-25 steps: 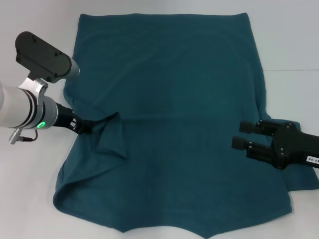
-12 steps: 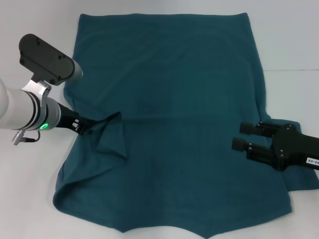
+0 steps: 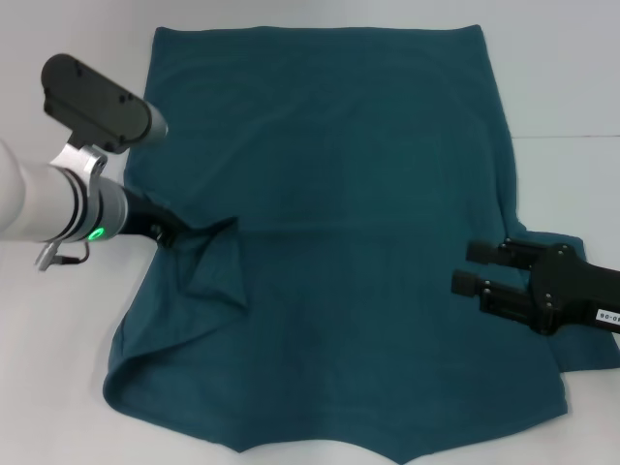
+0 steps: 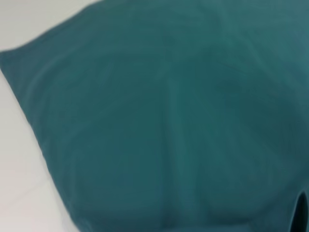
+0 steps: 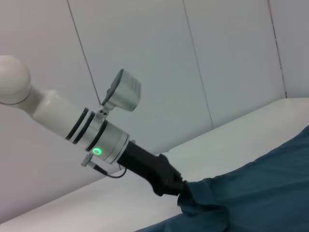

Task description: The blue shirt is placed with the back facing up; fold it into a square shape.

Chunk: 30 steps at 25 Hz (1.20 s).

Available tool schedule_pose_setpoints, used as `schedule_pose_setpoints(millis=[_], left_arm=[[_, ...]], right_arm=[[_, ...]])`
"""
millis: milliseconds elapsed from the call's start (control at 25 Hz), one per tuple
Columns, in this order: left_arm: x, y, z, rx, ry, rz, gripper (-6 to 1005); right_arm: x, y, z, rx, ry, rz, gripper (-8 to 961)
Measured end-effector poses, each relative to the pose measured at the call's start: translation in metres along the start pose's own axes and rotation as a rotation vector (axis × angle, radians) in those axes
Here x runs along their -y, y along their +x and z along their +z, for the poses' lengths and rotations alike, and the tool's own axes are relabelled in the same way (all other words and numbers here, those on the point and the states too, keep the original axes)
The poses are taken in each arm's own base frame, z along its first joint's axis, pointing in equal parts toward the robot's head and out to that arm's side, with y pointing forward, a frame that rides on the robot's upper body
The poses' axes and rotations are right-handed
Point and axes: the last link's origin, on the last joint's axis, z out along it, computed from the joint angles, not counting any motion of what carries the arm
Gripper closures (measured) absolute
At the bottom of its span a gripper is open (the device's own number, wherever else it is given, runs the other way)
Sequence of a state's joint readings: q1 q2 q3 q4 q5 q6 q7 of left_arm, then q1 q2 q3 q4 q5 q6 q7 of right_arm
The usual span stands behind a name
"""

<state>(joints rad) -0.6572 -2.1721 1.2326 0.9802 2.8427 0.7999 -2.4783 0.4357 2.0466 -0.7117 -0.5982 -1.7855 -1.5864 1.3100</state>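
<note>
white tabletop (image 3: pixel 77 387) fills the head view, with a pale panelled wall (image 5: pixel 145 63) behind it in the right wrist view. the blue shirt (image 3: pixel 339 242) lies spread flat over most of the surface, plain side up, reaching from the 12 o'clock edge of the head view down to 6 o'clock. at about 9 o'clock the left gripper (image 3: pixel 177 235) is clamped on the shirt's left edge, and the cloth there is pulled inward into a raised, pointed fold with creases running down toward 7 o'clock. the right wrist view shows the same grasp from the side: the left gripper (image 5: pixel 179 189) has its dark tip buried in a bunched peak of the blue shirt (image 5: pixel 251 193), with a green light on the silver wrist behind it. the left wrist view is filled by the blue shirt (image 4: pixel 183 125), with a strip of table at one side. at about 4 o'clock in the head view the right gripper (image 3: pixel 472 268) hovers over the shirt's right edge, its two black fingers (image 3: pixel 489 252) parted and pointing toward 9 o'clock, gripping nothing.
</note>
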Motion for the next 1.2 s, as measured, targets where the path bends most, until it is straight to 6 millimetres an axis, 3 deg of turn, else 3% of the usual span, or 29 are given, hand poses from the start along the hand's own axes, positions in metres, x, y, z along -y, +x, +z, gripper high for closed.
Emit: schedule_pose_setpoints(millis=[80,440,960,1200], left_arm=[[-0.002,0.007,0.000,-0.022,-0.001,-0.002,930],[-0.013,0.036,0.004,-0.129,-0.010,-0.014,944],[-0.028,0.047,0.012,-0.180,-0.009,0.022,942],[-0.039,0.052,0.002,-0.205,-0.035,0.063,933]], right_arm=[[0.000,0.000,0.000,0.000,-0.002,0.000,369],[-0.001,0.002,-0.001,0.001,-0.001,0.005,369],[0.000,0.003,-0.004,0.008,0.016,0.011,371],[0.007,-0.009,0.001,0.007,0.044,0.032,373]])
